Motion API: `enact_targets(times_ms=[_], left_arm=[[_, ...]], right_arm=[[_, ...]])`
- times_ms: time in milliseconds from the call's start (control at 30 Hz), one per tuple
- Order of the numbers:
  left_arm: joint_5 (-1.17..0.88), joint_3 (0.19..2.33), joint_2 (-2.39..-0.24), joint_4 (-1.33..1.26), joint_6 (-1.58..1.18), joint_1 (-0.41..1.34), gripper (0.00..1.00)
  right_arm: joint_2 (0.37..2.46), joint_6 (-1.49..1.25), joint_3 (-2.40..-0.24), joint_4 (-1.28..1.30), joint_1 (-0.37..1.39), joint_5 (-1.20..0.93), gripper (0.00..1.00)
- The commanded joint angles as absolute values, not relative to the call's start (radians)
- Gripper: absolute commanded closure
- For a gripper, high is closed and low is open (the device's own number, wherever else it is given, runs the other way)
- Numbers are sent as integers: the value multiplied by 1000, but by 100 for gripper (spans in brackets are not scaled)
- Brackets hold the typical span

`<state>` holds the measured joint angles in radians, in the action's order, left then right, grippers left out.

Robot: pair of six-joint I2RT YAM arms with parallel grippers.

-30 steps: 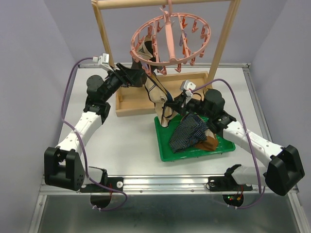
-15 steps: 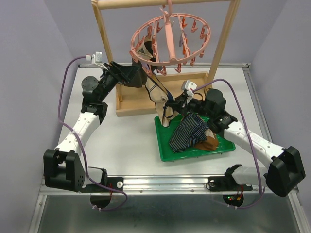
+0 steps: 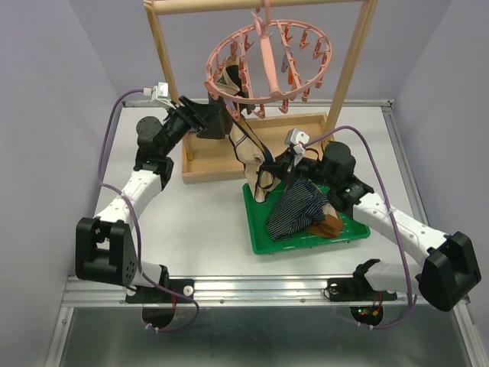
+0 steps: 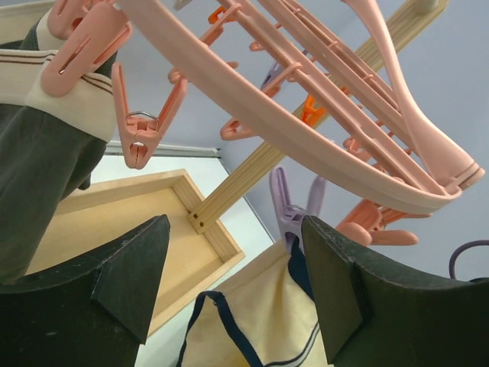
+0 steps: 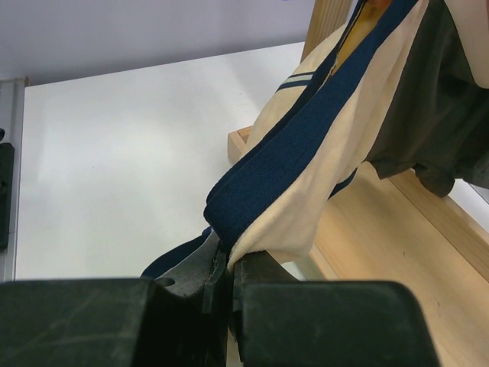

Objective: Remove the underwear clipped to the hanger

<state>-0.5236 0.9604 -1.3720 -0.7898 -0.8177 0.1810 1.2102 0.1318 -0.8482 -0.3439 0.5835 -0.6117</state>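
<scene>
Bench (image 3: pixel 199 222) first, white, with a tall wooden frame (image 3: pixel 163 53) at its far side and the pink hanger (image 3: pixel 266 57) hooked on the frame's top bar. A green tray (image 3: pixel 260 233) lies near the middle, a striped pair (image 3: pixel 294 210) heaped on it over a brown pair (image 3: pixel 328 226).

From above, a beige pair (image 3: pixel 248 153) runs stretched from the hanger's ring down toward the tray, but both hands are too dark and small there to read. The right wrist camera settles one. The right hand (image 5: pixel 227 279) is pinched tight on the beige pair's navy trim, and the cloth is taut upward from it. The left wrist camera, looking up from under the ring, shows the left hand (image 4: pixel 237 283) standing wide with nothing between its fingers.

Only that view shows the clips plainly. A purple clip (image 4: pixel 284 210) sits right at the beige pair's top edge, and a pink clip (image 4: pixel 80 42) bites the banded waist of a dark pair (image 4: pixel 38 176), which is cut off at the left edge. Whether other clips hold cloth I cannot make out.
</scene>
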Motion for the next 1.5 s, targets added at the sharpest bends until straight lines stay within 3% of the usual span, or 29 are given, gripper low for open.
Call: enact_targets(times_ms=[0, 700, 1100, 1200, 1233, 1367, 1467], left_arm=[[-566, 1034, -1391, -893, -834, 179, 20], [-715, 1091, -1529, -1080, -936, 202, 22], [-724, 1118, -1591, -1294, -1084, 206, 30], [-733, 1117, -1597, -1340, -1115, 206, 44], [-735, 1117, -1603, -1351, -1123, 206, 61], [-742, 1109, -1603, -1361, -1131, 206, 94], [-735, 1094, -1585, -1310, -1095, 206, 100]], right_arm=[[1181, 117, -842, -374, 580, -638, 99], [1195, 118, -851, -379, 578, -650, 99], [1197, 109, -850, -379, 578, -667, 99], [1198, 106, -847, -382, 580, -666, 99], [1198, 104, -845, -382, 578, -666, 100], [1198, 104, -842, -383, 578, -664, 99], [1197, 109, -838, -383, 578, -655, 99]])
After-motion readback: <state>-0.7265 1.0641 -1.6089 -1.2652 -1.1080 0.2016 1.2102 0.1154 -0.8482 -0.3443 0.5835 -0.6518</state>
